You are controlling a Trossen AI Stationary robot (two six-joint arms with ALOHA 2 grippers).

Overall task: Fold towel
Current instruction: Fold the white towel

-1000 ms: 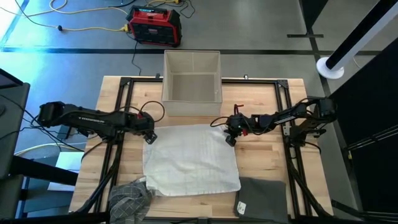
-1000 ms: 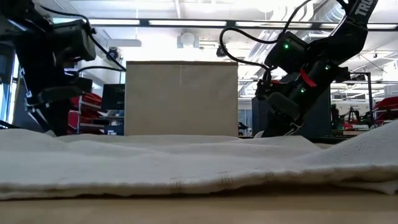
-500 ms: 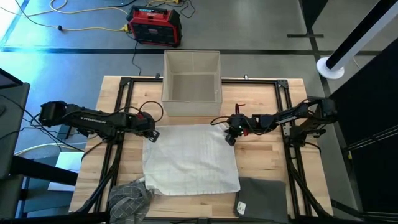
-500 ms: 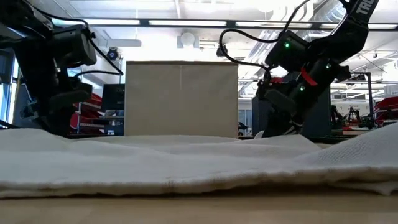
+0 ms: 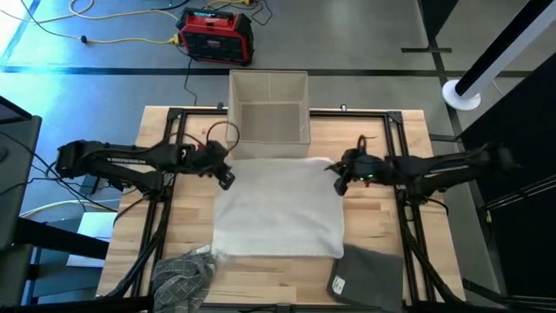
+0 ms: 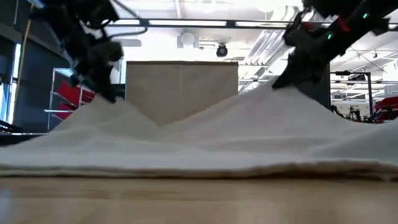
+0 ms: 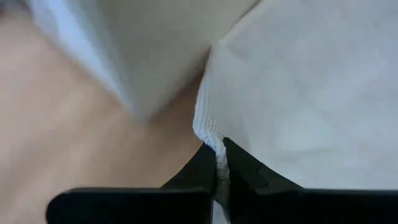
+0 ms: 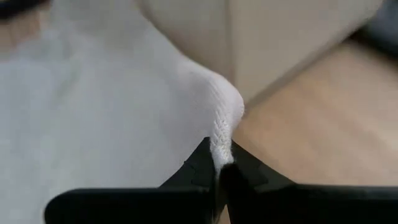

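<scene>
The left gripper [image 7: 219, 167] has its jaws pressed together on a thin hem at one far corner of the white woven cloth towel [image 5: 278, 209], and the right gripper [image 8: 219, 167] pinches the other far corner in the same way, a small peak of fabric bunched between its jaws. In the high view the left gripper [image 5: 225, 177] and right gripper [image 5: 340, 181] sit at the two far corners, on the side next to the open beige rectangular box [image 5: 268, 104]. The low view shows both corners raised off the light wooden table [image 5: 373, 139], so the towel [image 6: 199, 143] rises into two tented peaks with a sag between them, while its near edge lies flat on the wood. This looks like the first fold: the far edge is lifted and ready to be carried over the rest. The next move likely calls for both arms to travel together toward the near edge at matching height and pace, keeping the span taut enough that the sag does not crease, then lowering the corners onto the near corners before letting go. A crumpled grey checked cloth [image 5: 181, 276] and a dark grey folded cloth [image 5: 369, 275] lie at the near edge, close to where the fold would land.
</scene>
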